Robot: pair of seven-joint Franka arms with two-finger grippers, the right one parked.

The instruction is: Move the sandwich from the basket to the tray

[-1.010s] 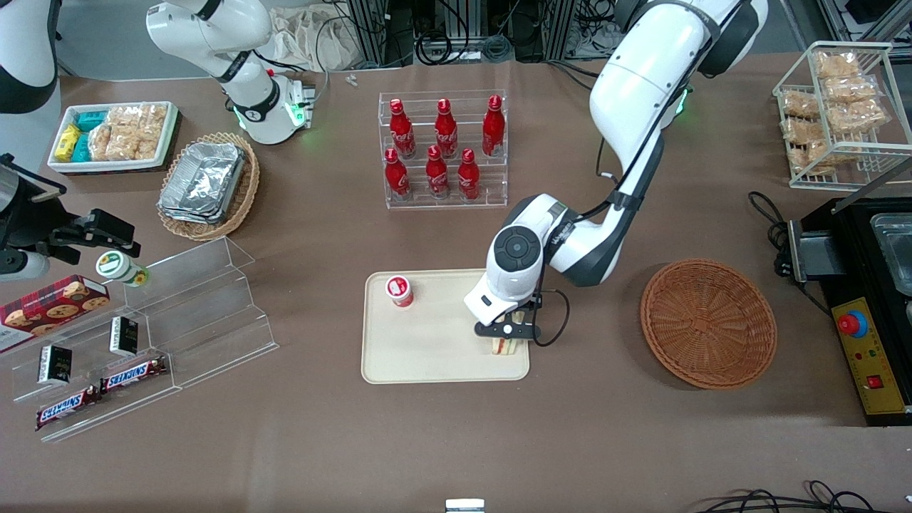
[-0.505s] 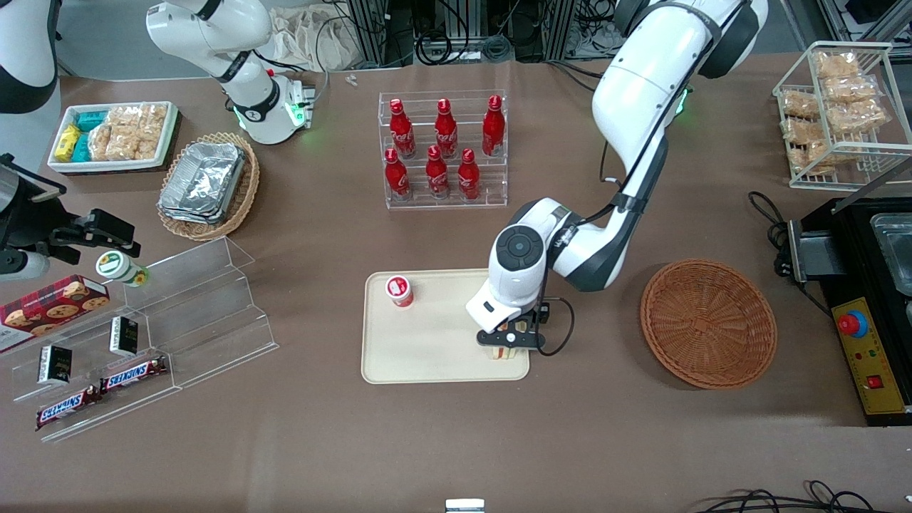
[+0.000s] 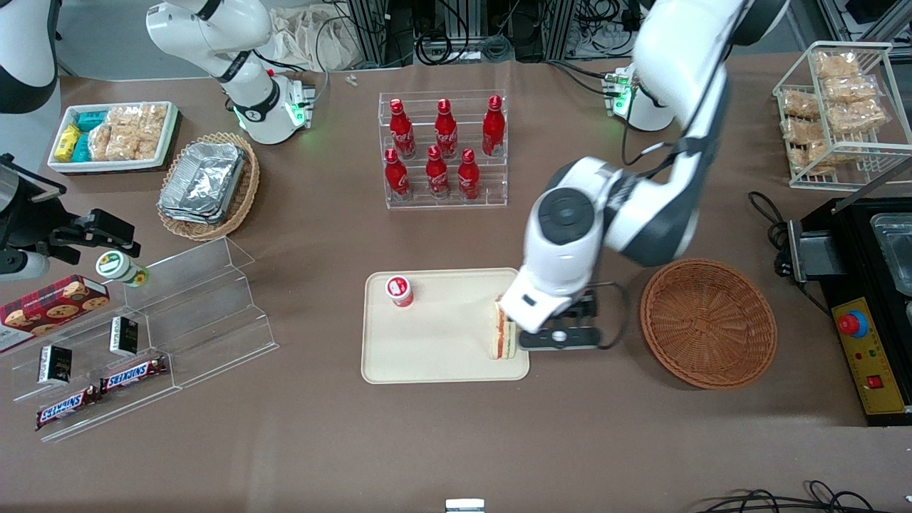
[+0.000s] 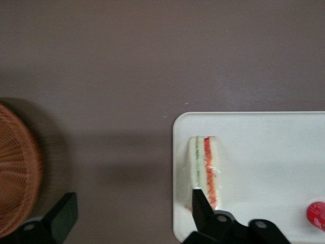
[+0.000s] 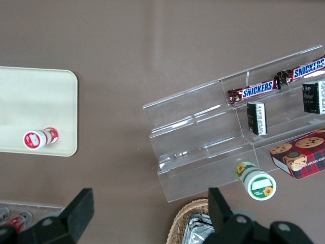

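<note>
The sandwich (image 3: 503, 332) lies on its side on the cream tray (image 3: 434, 356), at the tray's end toward the working arm, with its red and green filling showing. It also shows in the left wrist view (image 4: 204, 165), on the tray (image 4: 264, 147). My left gripper (image 3: 560, 336) hangs above the tray's edge, beside the sandwich and between it and the reddish-brown basket (image 3: 707, 322). The gripper (image 4: 133, 219) is open and empty, one fingertip (image 4: 201, 206) over the sandwich's end. The basket (image 4: 15, 173) is empty.
A small red-capped bottle (image 3: 400, 291) stands on the tray toward the parked arm's end. A rack of red bottles (image 3: 444, 149) stands farther from the camera. Clear acrylic steps (image 3: 192, 299) with snacks and a black machine (image 3: 866, 299) flank the work area.
The gripper has let go of the sandwich, opened, risen and shifted toward the basket. The sandwich stays lying on the tray.
</note>
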